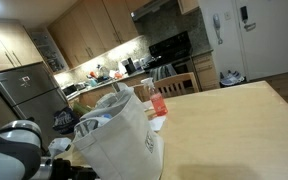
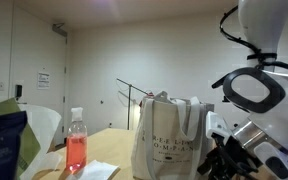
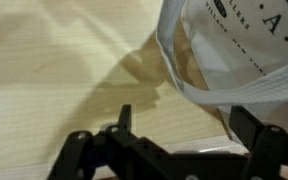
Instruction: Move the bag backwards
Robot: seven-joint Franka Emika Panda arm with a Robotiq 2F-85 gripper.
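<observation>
The bag (image 1: 119, 135) is a large off-white fabric tote standing upright on the wooden table (image 1: 234, 125). Dark lettering shows on its side in an exterior view (image 2: 166, 145). My gripper (image 2: 220, 160) hangs low beside the bag, close to the tabletop, at the end of the white arm (image 2: 254, 95). In the wrist view the gripper (image 3: 184, 112) is open, its dark fingers (image 3: 124, 115) spread wide over bare wood. The bag (image 3: 239, 45) fills the upper right, and its pale strap (image 3: 199, 95) droops just past the fingertips. Nothing is held.
A clear bottle of red liquid (image 2: 76, 150) stands on the table beyond the bag, also visible in an exterior view (image 1: 159, 100). White paper (image 2: 96, 171) lies by it. A blue-green packet (image 2: 4, 140) sits near one camera. Chairs (image 1: 176, 75) and kitchen counters lie beyond the table.
</observation>
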